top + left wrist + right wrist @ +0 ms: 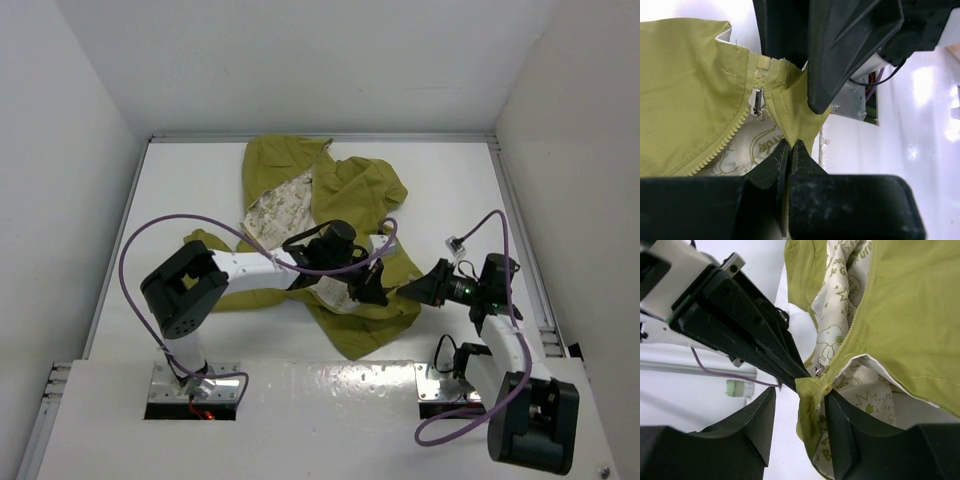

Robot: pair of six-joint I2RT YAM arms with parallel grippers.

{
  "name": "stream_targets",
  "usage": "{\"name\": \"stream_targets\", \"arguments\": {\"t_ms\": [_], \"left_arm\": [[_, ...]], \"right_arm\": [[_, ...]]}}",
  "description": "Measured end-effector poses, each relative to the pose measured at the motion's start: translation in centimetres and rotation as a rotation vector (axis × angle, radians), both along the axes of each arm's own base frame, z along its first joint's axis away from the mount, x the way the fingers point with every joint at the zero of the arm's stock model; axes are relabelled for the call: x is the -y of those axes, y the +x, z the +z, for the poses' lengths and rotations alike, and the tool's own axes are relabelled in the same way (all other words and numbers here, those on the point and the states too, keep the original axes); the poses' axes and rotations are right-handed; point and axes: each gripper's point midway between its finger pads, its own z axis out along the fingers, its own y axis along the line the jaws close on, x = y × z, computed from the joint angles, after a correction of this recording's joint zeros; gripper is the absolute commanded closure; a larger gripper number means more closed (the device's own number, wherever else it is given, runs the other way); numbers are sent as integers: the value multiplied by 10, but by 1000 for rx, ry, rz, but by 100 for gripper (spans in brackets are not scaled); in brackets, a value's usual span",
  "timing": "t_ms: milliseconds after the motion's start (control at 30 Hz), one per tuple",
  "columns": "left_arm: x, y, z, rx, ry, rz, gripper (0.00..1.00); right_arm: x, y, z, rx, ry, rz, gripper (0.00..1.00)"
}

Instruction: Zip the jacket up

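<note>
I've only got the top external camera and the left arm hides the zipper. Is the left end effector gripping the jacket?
Observer: Yes. In the left wrist view, the left end effector is shut on the jacket, pinching the fabric edge beside the zipper.
Operator: Where's the zipper slider?
Observer: The zipper slider sits close to the zipper's bottom end, and the zipper teeth past it are parted.
Operator: And the right end effector?
Observer: In the right wrist view, the right end effector is open, with a fold of jacket between its fingers.
</note>
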Motion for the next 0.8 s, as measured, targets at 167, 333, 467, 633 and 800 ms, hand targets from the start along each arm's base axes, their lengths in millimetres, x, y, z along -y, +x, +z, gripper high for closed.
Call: {"name": "stream_targets", "arguments": {"t_ms": [167, 333, 467, 633, 800], "left_arm": [[-5, -7, -9, 53, 28, -17, 100], [-10, -20, -15, 135, 58, -60, 100], [-11, -20, -15, 202, 71, -65, 100], [-13, -13, -18, 243, 93, -41, 100], [-15, -6, -19, 274, 109, -17, 100]], "right_arm": [[0, 1, -5, -122, 46, -13, 55], [0, 8, -4, -185, 80, -32, 61], [1, 10, -3, -205, 94, -37, 69], [-1, 5, -6, -213, 91, -19, 69], [-4, -9, -11, -233, 67, 32, 81]]}}
